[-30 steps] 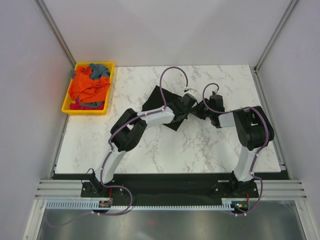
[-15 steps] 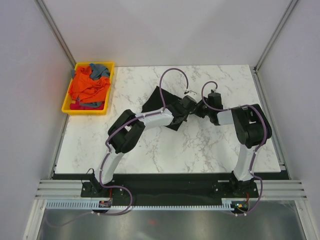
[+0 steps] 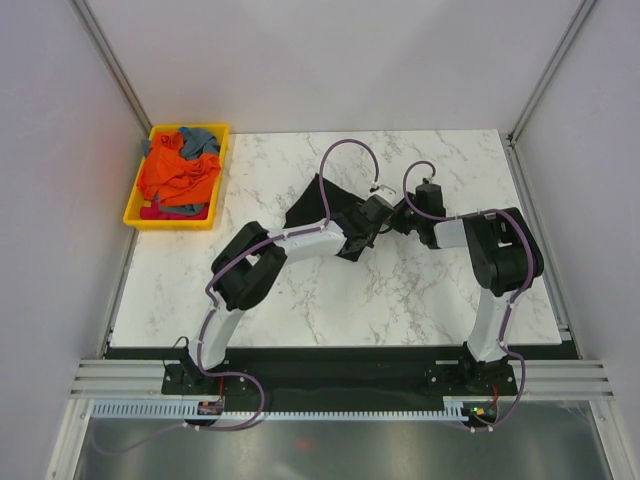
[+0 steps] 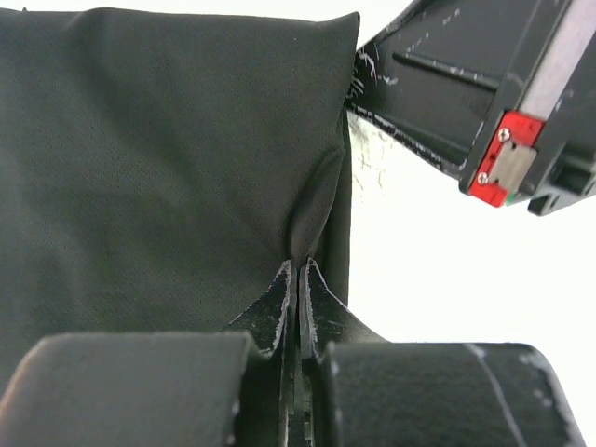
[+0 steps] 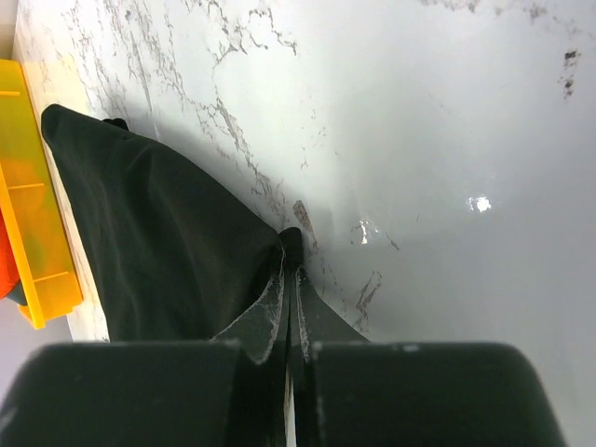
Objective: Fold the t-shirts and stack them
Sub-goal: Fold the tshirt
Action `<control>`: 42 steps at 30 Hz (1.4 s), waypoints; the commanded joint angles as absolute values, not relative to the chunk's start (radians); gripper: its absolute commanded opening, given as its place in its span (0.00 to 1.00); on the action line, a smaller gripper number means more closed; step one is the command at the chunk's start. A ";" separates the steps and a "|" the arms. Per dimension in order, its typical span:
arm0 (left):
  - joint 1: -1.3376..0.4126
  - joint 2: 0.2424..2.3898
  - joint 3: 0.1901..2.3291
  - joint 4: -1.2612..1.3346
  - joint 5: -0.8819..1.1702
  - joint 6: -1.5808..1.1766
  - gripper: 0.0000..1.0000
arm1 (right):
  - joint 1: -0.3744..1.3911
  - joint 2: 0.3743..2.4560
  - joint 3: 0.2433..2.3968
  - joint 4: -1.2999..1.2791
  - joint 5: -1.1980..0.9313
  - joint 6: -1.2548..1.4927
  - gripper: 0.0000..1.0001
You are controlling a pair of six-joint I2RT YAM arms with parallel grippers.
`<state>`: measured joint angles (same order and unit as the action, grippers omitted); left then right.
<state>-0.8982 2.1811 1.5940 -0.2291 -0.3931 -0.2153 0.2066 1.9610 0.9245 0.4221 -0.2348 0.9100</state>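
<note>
The desk (image 3: 400, 300) carries one black t-shirt (image 3: 315, 205), lying flat and partly folded near its middle, a little toward the far edge. The yellow tray (image 3: 165, 224) sits at the desk's far left corner, holding a heap of the other t-shirts, orange (image 3: 175, 175) with grey-blue (image 3: 200, 138) on top at the back. They are untouched, so the task looks to be in its early part.

The left fingers (image 4: 284, 284) are closed on the black shirt's right edge, and a crease in the cloth runs up into their tips. The right fingers (image 5: 275, 279) are closed too, pinching a corner of the same shirt right at the desk surface. The two pairs sit just beside each other.

The step in hand seems to be taking hold of that right edge for a fold. The next move likely calls for the left arm to move alone along the edge toward the near side, while the right stays at its corner.

A second ago both pairs of fingers stood partly open over the edge. Now they have clamped, and the right wrist has hardly moved.
</note>
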 commanded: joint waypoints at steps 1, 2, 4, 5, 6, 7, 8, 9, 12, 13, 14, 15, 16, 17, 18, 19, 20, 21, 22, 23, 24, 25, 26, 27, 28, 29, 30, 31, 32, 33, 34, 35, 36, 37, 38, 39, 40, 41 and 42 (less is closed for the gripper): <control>-0.911 2.132 1.585 -0.207 -0.420 -0.201 0.05 | 0.203 1.974 0.950 0.393 -0.189 0.891 0.02; -0.911 2.134 1.585 -0.210 -0.420 -0.202 0.08 | 0.202 1.971 0.950 0.390 -0.190 0.890 0.05; -0.911 2.126 1.589 -0.225 -0.422 -0.222 0.28 | 0.198 1.926 0.960 0.318 -0.172 0.870 0.21; -0.911 2.126 1.589 -0.225 -0.422 -0.222 0.29 | 0.198 1.910 0.960 0.318 -0.160 0.865 0.22; -0.911 2.109 1.588 -0.232 -0.422 -0.227 0.30 | 0.198 1.895 0.962 0.295 -0.147 0.859 0.24; -0.910 2.096 1.586 -0.244 -0.419 -0.233 0.32 | 0.193 1.879 0.971 0.237 -0.134 0.853 0.25; -0.911 2.082 1.588 -0.255 -0.416 -0.236 0.32 | 0.193 1.847 0.974 0.210 -0.120 0.845 0.25; -0.911 2.042 1.585 -0.258 -0.401 -0.244 0.33 | 0.192 1.832 0.977 0.169 -0.104 0.832 0.27; -0.908 1.976 1.560 -0.268 -0.326 -0.256 0.34 | 0.189 1.778 0.989 0.112 -0.094 0.812 0.31; -0.905 1.947 1.552 -0.281 -0.309 -0.277 0.34 | 0.190 1.766 0.988 0.101 -0.098 0.813 0.32; -0.902 1.934 1.551 -0.313 -0.295 -0.294 0.34 | 0.190 1.746 0.985 0.103 -0.104 0.813 0.33; -0.899 1.921 1.540 -0.322 -0.249 -0.325 0.34 | 0.190 1.737 0.983 0.109 -0.126 0.813 0.34; -0.897 1.895 1.505 -0.321 -0.221 -0.340 0.34 | 0.190 1.729 0.977 0.130 -0.138 0.815 0.35; -0.897 1.885 1.487 -0.315 -0.195 -0.351 0.34 | 0.189 1.724 0.976 0.139 -0.153 0.819 0.36; -0.897 1.878 1.467 -0.308 -0.161 -0.377 0.34 | 0.192 1.726 0.977 0.149 -0.166 0.824 0.37; -0.897 1.875 1.433 -0.299 -0.149 -0.388 0.34 | 0.192 1.732 0.979 0.169 -0.188 0.831 0.37; -0.897 1.876 1.418 -0.282 -0.140 -0.396 0.33 | 0.192 1.736 0.979 0.173 -0.195 0.833 0.39; -0.897 1.879 1.404 -0.273 -0.124 -0.408 0.33 | 0.192 1.741 0.974 0.192 -0.199 0.834 0.41; -0.897 1.882 1.384 -0.264 -0.120 -0.413 0.32 | 0.192 1.746 0.974 0.198 -0.201 0.838 0.42; -0.897 1.893 1.376 -0.244 -0.112 -0.414 0.32 | 0.192 1.749 0.974 0.202 -0.199 0.838 0.44; -0.897 1.899 1.367 -0.230 -0.113 -0.417 0.32 | 0.192 1.753 0.974 0.216 -0.201 0.836 0.45; -0.896 1.904 1.356 -0.218 -0.114 -0.419 0.32 | 0.193 1.767 0.977 0.224 -0.201 0.836 0.46; -0.894 1.914 1.355 -0.212 -0.112 -0.419 0.31 | 0.193 1.778 0.982 0.229 -0.207 0.838 0.48; -0.893 1.936 1.359 -0.209 -0.112 -0.420 0.31 | 0.195 1.790 0.992 0.238 -0.213 0.836 0.49; -0.890 1.948 1.365 -0.209 -0.115 -0.422 0.31 | 0.198 1.819 1.000 0.239 -0.218 0.833 0.49; -0.890 1.956 1.367 -0.209 -0.123 -0.423 0.31 | 0.198 1.834 1.009 0.239 -0.228 0.830 0.50; -0.888 1.971 1.365 -0.207 -0.126 -0.425 0.30 | 0.202 1.850 1.022 0.242 -0.232 0.830 0.50; -0.885 1.976 1.359 -0.206 -0.127 -0.426 0.30 | 0.204 1.877 1.025 0.245 -0.235 0.830 0.50; -0.885 1.980 1.356 -0.201 -0.127 -0.428 0.30 | 0.203 1.890 1.028 0.252 -0.239 0.831 0.50; -0.885 1.988 1.350 -0.195 -0.126 -0.429 0.30 | 0.207 1.902 1.028 0.268 -0.251 0.833 0.50; -0.885 1.991 1.345 -0.192 -0.123 -0.428 0.30 | 0.206 1.922 1.028 0.275 -0.253 0.834 0.50; -0.885 1.996 1.342 -0.189 -0.117 -0.429 0.30 | 0.207 1.931 1.026 0.281 -0.249 0.834 0.49; -0.885 1.999 1.326 -0.186 -0.115 -0.431 0.30 | 0.207 1.937 1.023 0.288 -0.242 0.833 0.49; -0.885 1.997 1.315 -0.181 -0.107 -0.433 0.30 | 0.209 1.947 1.019 0.290 -0.238 0.831 0.47; -0.885 1.994 1.302 -0.176 -0.103 -0.440 0.30 | 0.207 1.950 1.016 0.294 -0.235 0.828 0.45; -0.885 1.990 1.272 -0.170 -0.097 -0.445 0.29 | 0.209 1.951 1.014 0.301 -0.229 0.818 0.42; -0.885 1.971 1.255 -0.154 -0.089 -0.449 0.29 | 0.209 1.962 1.015 0.304 -0.226 0.812 0.34; -0.885 1.959 1.220 -0.144 -0.078 -0.462 0.29 | 0.207 1.971 1.028 0.299 -0.221 0.801 0.30; -0.887 1.945 1.203 -0.134 -0.069 -0.468 0.29 | 0.207 1.988 1.035 0.293 -0.219 0.792 0.24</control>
